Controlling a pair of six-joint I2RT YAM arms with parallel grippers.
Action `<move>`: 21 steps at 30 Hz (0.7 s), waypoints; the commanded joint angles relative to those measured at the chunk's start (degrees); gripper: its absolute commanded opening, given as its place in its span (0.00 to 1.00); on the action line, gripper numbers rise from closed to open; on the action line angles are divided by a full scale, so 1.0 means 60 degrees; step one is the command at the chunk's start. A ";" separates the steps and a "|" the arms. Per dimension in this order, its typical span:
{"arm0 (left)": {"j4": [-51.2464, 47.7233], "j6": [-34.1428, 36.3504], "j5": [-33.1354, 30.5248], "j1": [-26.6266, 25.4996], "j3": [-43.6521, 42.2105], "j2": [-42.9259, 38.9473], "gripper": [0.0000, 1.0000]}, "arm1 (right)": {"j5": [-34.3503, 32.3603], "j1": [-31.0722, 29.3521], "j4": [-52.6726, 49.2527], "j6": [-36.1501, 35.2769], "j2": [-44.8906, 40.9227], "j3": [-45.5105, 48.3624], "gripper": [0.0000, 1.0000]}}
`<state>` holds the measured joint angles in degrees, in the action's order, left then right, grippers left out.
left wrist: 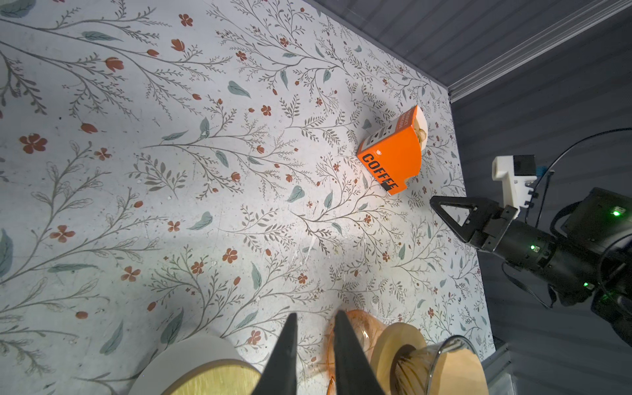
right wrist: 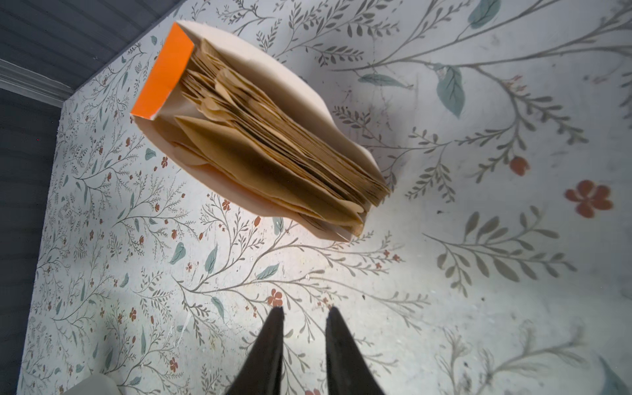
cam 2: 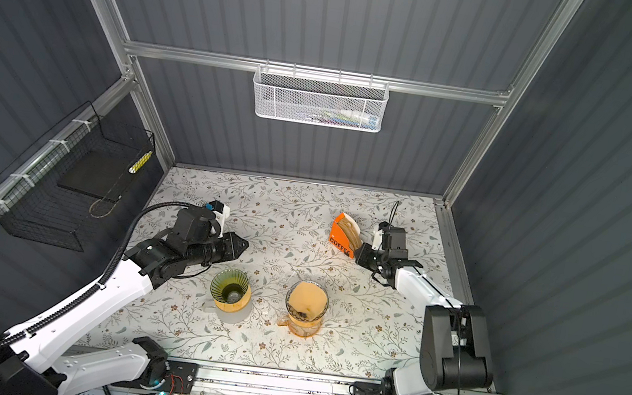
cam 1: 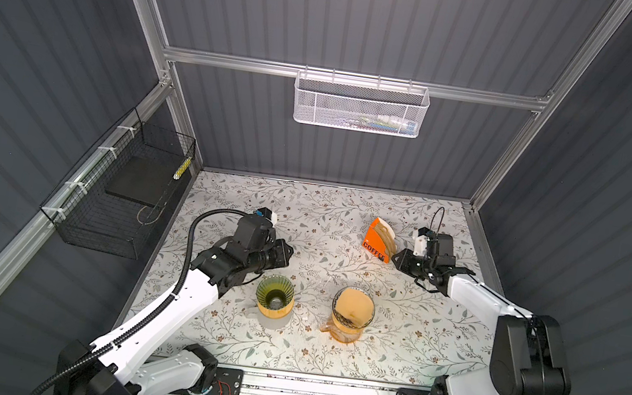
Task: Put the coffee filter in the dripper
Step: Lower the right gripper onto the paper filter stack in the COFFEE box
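Right wrist view shows us thin, floppy coffee filters [right wrist: 273,147]; they sit in their box. Our right gripper [right wrist: 304,309] waits slightly apart, empty.

On your floral table [cam 2: 369,340], a brown coffee filter [cam 2: 306,296] sat inside the glass dripper [cam 2: 295,311] on the orange carafe [cam 2: 304,330]. A green dripper [cam 2: 229,287] stood just beside it. Your right gripper [cam 2: 359,253] was near the orange filter box [cam 2: 343,237]; your left gripper [cam 2: 243,245] hung behind the green dripper.
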<state>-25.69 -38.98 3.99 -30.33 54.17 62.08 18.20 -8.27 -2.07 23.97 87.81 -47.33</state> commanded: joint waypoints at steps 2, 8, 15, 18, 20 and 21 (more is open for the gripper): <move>0.0444 0.0111 -0.0396 -0.0009 -0.0003 0.0149 0.21 | 0.0467 0.0075 0.0631 -0.0109 0.0569 -0.0402 0.24; 0.0444 0.0227 -0.0372 0.0002 0.0180 0.0607 0.21 | 0.0510 0.0243 0.0839 -0.0140 0.1178 -0.0639 0.23; 0.0589 0.0142 -0.0328 -0.0007 0.0200 0.0901 0.21 | 0.0340 0.0368 0.0581 -0.0177 0.1643 -0.1055 0.19; 0.0620 0.0110 -0.0328 0.0001 0.0214 0.0996 0.21 | 0.0264 0.0404 0.0457 -0.0215 0.1820 -0.1218 0.20; 0.0675 0.0094 -0.0313 0.0001 0.0200 0.1032 0.21 | 0.0313 0.0477 0.0461 -0.0188 0.1919 -0.1294 0.21; 0.0718 0.0081 -0.0285 -0.0007 0.0183 0.1052 0.22 | 0.0370 0.0498 0.0450 -0.0196 0.1988 -0.1342 0.21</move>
<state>-22.59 -38.76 2.55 -30.33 54.15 67.81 20.21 -5.96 1.67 23.49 98.80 -54.04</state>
